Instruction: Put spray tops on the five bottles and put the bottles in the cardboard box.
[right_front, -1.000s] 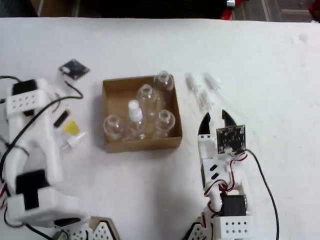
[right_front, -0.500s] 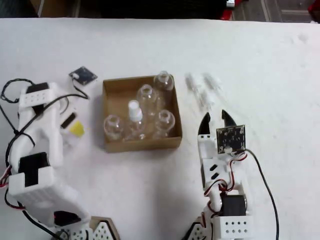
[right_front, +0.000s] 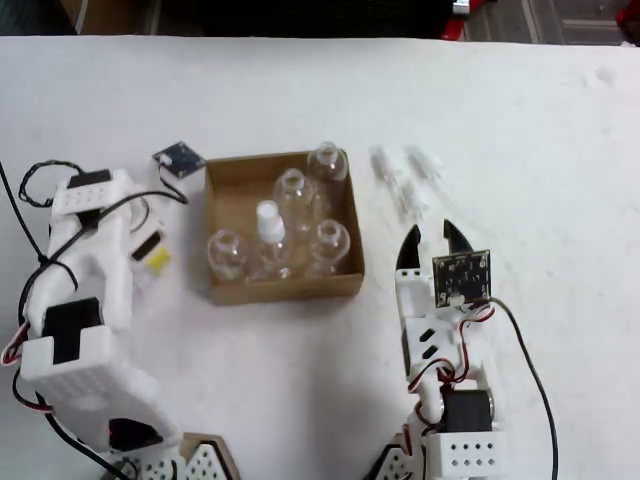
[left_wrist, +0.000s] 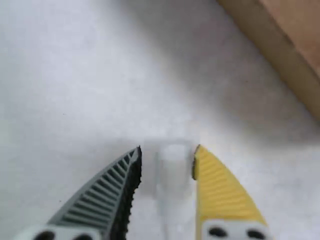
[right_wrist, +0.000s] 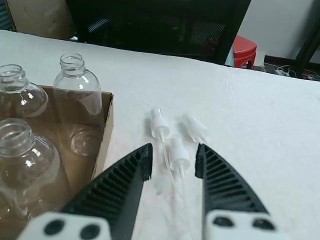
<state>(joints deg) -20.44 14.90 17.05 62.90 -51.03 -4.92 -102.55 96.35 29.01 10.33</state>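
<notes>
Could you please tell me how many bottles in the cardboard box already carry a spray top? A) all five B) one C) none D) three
B: in the high view only the middle bottle in the cardboard box wears a white spray top, while the other four bottles stand with open necks.

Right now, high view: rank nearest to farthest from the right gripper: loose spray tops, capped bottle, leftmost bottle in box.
1. Loose spray tops: just ahead of the right gripper.
2. Capped bottle: middle of the box.
3. Leftmost bottle: box's near-left corner.
</notes>
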